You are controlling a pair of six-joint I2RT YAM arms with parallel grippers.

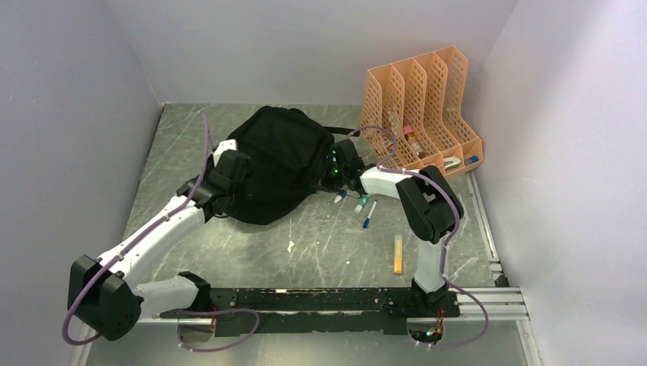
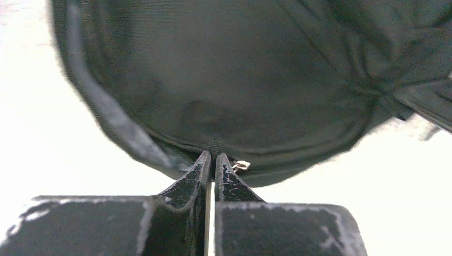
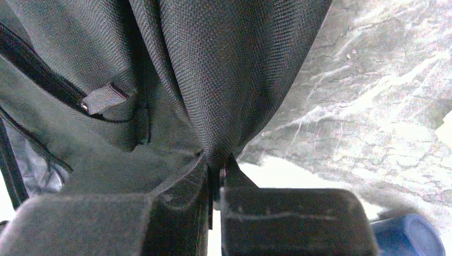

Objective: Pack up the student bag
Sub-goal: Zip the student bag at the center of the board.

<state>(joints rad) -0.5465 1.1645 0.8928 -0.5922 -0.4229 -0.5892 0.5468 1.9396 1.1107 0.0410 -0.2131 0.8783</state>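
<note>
The student bag (image 1: 278,164), a large, soft black fabric backpack, lies slumped and rounded on the grey marbled table (image 1: 328,255), toward the back and a little left of centre, between the 2 arms.

The left gripper (image 2: 214,158) is at the bag's left side. Its 2 black fingers are pressed together on a small woven tab at the curved seam, with a small metal zip pull (image 2: 241,165) just beside the tips.

The right gripper (image 3: 216,164) is at the bag's right side, its fingers clamped on a gathered fold of the black fabric that hangs down into them. A black zip line with a fabric pull tab (image 3: 104,98) runs to the left of that fold.

A tall orange mesh plastic file organiser (image 1: 416,99) stands at the right rear of the table, apart from the bag. A green-capped marker (image 1: 362,203) and a blue-tipped pen (image 1: 368,215) lie near the right gripper, and a yellow and orange stick (image 1: 397,254) lies nearer the arm bases.
</note>
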